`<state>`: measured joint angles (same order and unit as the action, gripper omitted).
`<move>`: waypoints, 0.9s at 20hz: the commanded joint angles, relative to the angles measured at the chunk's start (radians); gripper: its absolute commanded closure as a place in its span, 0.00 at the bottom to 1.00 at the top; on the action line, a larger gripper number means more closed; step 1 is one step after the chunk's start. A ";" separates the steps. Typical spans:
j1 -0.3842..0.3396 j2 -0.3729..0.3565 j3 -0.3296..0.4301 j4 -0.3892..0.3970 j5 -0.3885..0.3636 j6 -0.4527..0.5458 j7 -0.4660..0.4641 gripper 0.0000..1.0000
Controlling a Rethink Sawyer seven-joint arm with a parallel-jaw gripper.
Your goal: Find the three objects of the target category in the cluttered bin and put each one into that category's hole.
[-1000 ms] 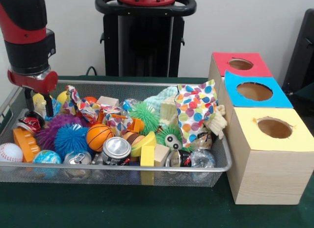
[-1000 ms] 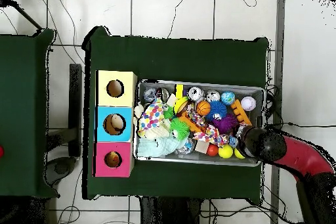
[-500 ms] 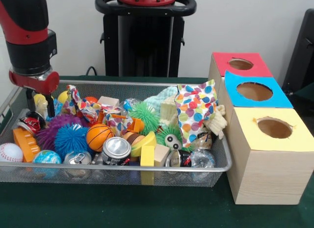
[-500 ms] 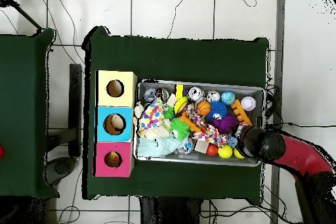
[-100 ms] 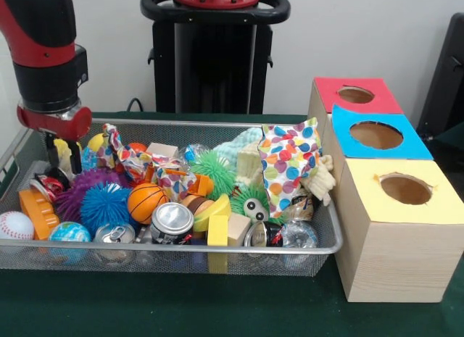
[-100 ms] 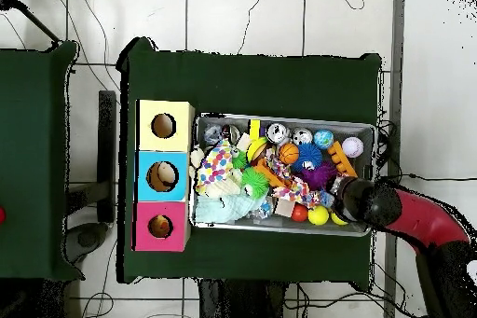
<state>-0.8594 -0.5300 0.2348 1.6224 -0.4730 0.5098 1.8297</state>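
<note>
Bin (image 5: 217,124), wire mesh, sits mid-table w/ three hole boxes (image 5: 397,228) just beside it. Gripper (image 5: 61,157) hangs over bin's end farthest from boxes, above yellow toy (image 5: 65,150); fingers' state: can't tell. Advice: come down straight, avoid snagging mesh or crushed can (image 5: 48,182). No legible brands/writing.

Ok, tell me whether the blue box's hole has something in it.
Not empty: overhead, a pale object shows inside the blue box; what it is, cannot tell.
</note>
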 commanded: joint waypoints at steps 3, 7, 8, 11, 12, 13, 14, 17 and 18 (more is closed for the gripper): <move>0.022 0.063 0.038 0.021 -0.040 0.020 -0.047 1.00; 0.036 0.035 0.030 0.037 -0.028 0.044 -0.034 1.00; 0.042 0.020 0.027 0.044 -0.024 0.052 -0.030 1.00; 0.057 -0.018 0.020 0.067 -0.010 0.076 -0.017 1.00; 0.063 -0.030 0.016 0.073 -0.005 0.083 -0.012 1.00; 0.071 -0.042 0.012 0.080 0.002 0.092 -0.004 1.00; 0.080 -0.057 0.007 0.086 0.007 0.101 0.001 1.00; 0.107 -0.113 -0.008 0.100 0.028 0.153 0.007 1.00; 0.116 -0.133 -0.012 0.099 0.034 0.179 0.003 1.00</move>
<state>-0.7886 -0.5912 0.2202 1.6505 -0.4718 0.5254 1.8300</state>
